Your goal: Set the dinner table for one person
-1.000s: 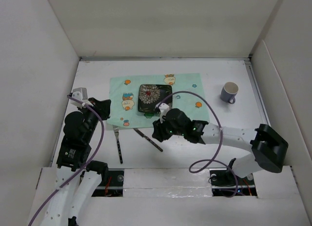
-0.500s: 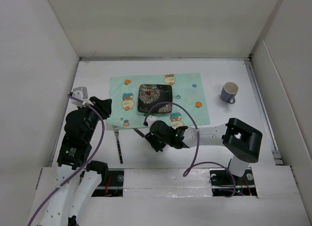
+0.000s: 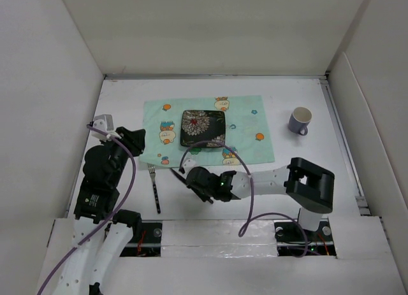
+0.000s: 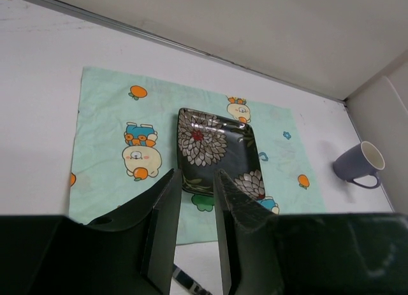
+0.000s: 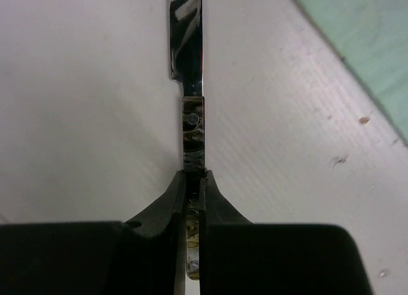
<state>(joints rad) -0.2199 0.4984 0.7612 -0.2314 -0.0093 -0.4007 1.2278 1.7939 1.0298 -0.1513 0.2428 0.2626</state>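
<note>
White dinner table (image 3: 299, 97): I saw knife (image 5: 192, 116) just off placemat's (image 3: 245, 113) near edge, long axis running straight ahead from right gripper (image 5: 193, 180), jaws clamped on its handle. Left gripper (image 4: 196, 180) farther off, jaws apart, empty.

Both arms are built of white tubular links joined by bulky black joint housings. The left arm (image 3: 101, 172) has a small white box (image 3: 102, 123) at its wrist and a pale mark on one black housing, perhaps a label. A purple left cable (image 3: 132, 171) loops along it. A purple right cable (image 3: 253, 196) arcs off the right arm (image 3: 274, 178), where tiny green lights (image 3: 222, 178) glow. The left pincer (image 4: 196, 180) and right pincer (image 5: 193, 180) have matte black, tapering fingers.
</note>
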